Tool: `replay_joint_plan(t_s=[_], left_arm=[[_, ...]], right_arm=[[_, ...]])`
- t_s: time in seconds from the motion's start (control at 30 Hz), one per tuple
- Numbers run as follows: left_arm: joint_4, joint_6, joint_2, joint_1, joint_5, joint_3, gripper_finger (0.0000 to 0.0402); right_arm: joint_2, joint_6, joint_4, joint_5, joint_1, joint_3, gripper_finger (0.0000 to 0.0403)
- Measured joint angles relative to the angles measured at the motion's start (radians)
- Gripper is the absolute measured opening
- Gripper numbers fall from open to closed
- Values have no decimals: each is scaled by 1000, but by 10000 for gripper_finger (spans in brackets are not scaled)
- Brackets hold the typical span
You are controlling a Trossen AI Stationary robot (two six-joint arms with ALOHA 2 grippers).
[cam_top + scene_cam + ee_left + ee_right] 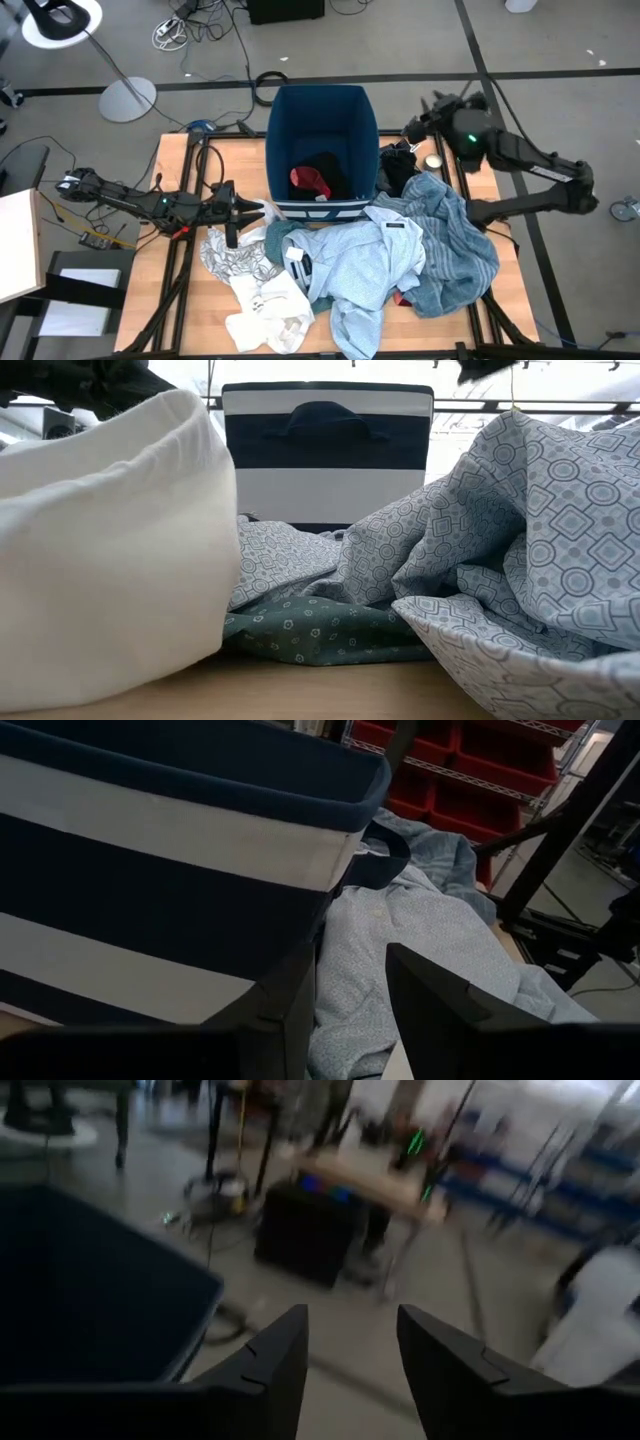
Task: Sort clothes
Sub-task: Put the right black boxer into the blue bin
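Lying heaped across the wooden table (175, 160) from center toward five o'clock: clothes (370, 265), spilling beside the blue bin (322, 105) holding red and black pieces. Hovering at nine o'clock, left gripper (240, 212), jaws parted, empty. Hanging at one o'clock over grey floor (420, 40) and cables, right gripper (412, 128), parted, empty.

Two dark, slender jointed arms; right arm (520, 160) shows green indicator light; flat, angular black fingers (275, 1370).
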Motion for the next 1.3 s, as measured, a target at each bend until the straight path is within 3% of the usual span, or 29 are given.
replay_joint_plan(t_s=[0.13, 0.23, 0.37, 0.67, 0.8, 0.97, 1.2, 1.3], left_arm=[[0, 0, 0, 0, 0, 0, 131], [0, 0, 0, 0, 0, 0, 131], [-16, 0, 0, 0, 0, 0, 131], [-23, -4, 0, 0, 0, 0, 131], [-35, -27, 0, 0, 0, 0, 131], [-89, -70, 8, 0, 0, 0, 131], [-93, -78, 27, 0, -4, 0, 131], [-92, -77, 27, 0, -19, 0, 131]], right_arm=[[41, 125, -107, -230, -220, 0, 151], [70, 204, -180, -469, -371, 0, 151], [130, 231, -319, -735, -491, 0, 150], [311, 204, -569, -786, -523, 0, 155], [382, 194, -612, -884, -523, -1, 155], [408, 186, -563, -972, -516, -79, 156], [376, 202, -432, -998, -503, -276, 157], [374, 206, -359, -1024, -493, -341, 135]])
